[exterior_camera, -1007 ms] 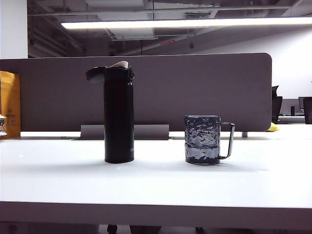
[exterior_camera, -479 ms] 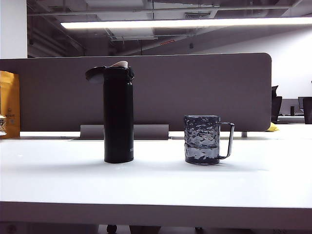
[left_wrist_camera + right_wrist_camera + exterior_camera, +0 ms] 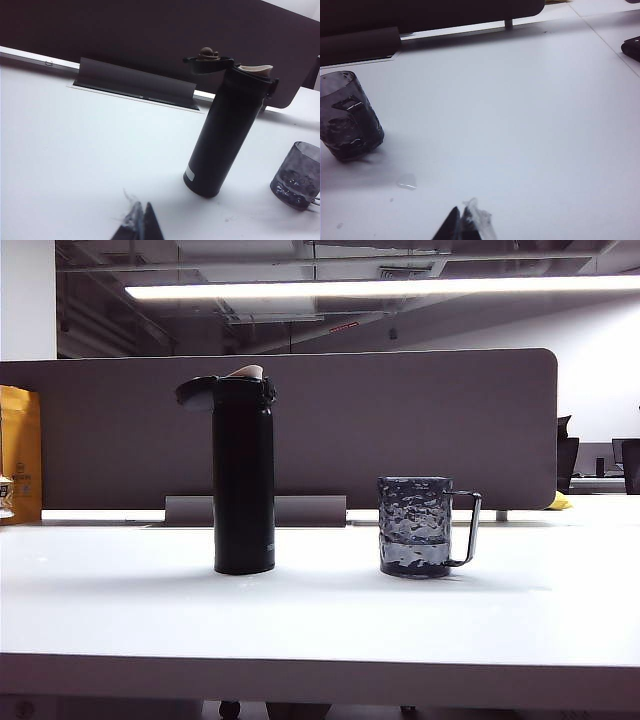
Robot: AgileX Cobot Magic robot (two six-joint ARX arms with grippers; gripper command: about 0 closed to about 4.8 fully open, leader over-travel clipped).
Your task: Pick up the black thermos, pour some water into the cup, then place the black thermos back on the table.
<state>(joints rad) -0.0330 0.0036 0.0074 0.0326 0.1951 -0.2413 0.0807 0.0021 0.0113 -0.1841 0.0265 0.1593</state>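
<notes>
Currently I see the worktop (image 3: 320,610) as a wide, flat white surface with a thick dark grey front edge, evenly lit by a long ceiling light strip (image 3: 380,287). Behind it stands a grey divider panel (image 3: 400,430) with rounded corners; a low grey cable flap (image 3: 255,510) is raised at its base. An orange bag (image 3: 20,452) sits at the far left edge. Dark ceiling ducting runs above the panel.

The black thermos (image 3: 243,475) stands upright on the worktop, left of centre, with its flip lid hinged open and its pale spout exposed. The cup (image 3: 416,526) stands upright to its right, well apart from it, handle pointing right, with some water in its lower part.

The left gripper (image 3: 139,222) hovers over bare worktop near the thermos, touching nothing; its fingers are pressed together and it holds nothing. The right gripper (image 3: 465,222) hovers over bare worktop beside the cup; its fingers are likewise pressed together and empty. From the right wrist view I note a small water droplet (image 3: 406,181) on the surface near the cup.
</notes>
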